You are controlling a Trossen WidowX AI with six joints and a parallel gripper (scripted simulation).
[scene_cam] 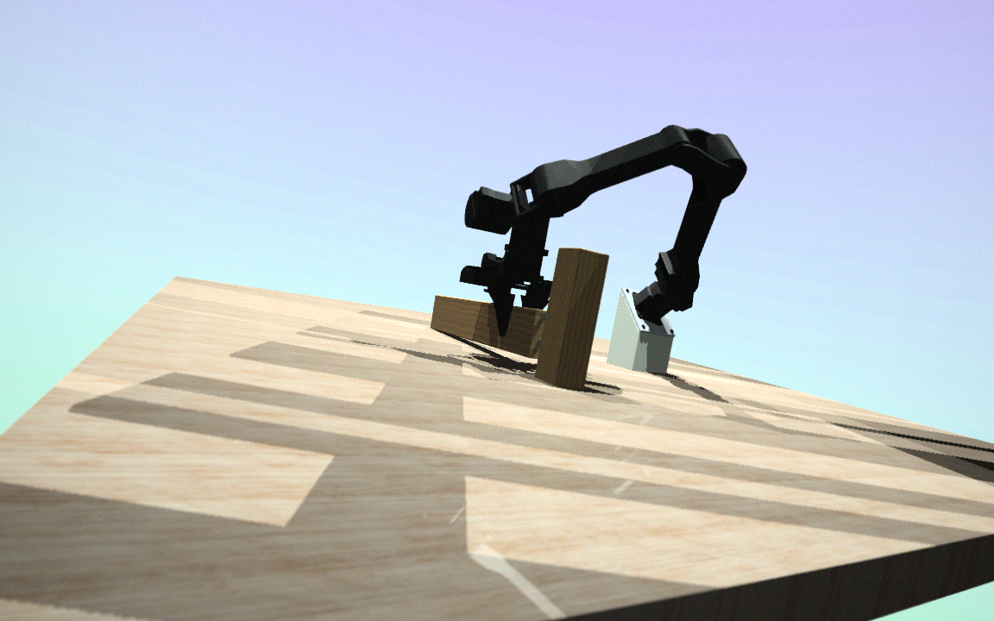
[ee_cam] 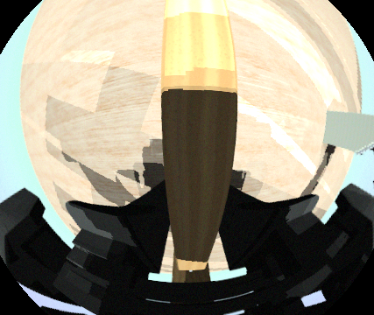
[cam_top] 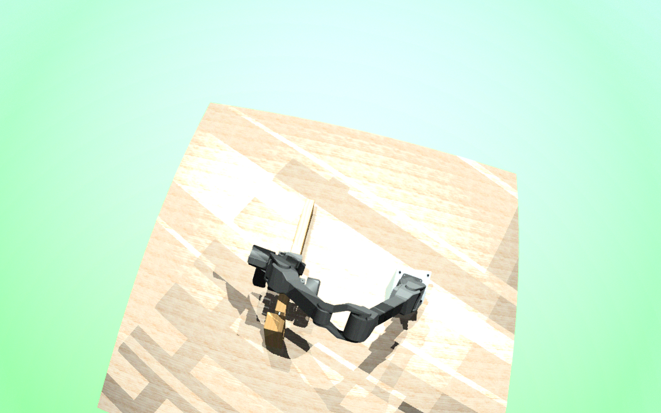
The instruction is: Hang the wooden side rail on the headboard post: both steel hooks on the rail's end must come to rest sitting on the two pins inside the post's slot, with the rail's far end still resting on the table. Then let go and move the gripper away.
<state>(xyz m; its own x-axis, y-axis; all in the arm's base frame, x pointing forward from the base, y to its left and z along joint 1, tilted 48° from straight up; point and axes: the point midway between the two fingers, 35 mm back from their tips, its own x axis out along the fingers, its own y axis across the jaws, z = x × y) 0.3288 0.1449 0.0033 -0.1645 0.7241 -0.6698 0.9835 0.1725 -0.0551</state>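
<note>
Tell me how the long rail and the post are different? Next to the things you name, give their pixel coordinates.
The rail (cam_top: 302,226) (scene_cam: 462,317) (ee_cam: 200,153) lies along the table, while the post (cam_top: 275,322) (scene_cam: 574,320) stands upright. The gripper (scene_cam: 512,328) (ee_cam: 192,178) holds the rail; it isn't holding the post. Both are brown wood.
</note>
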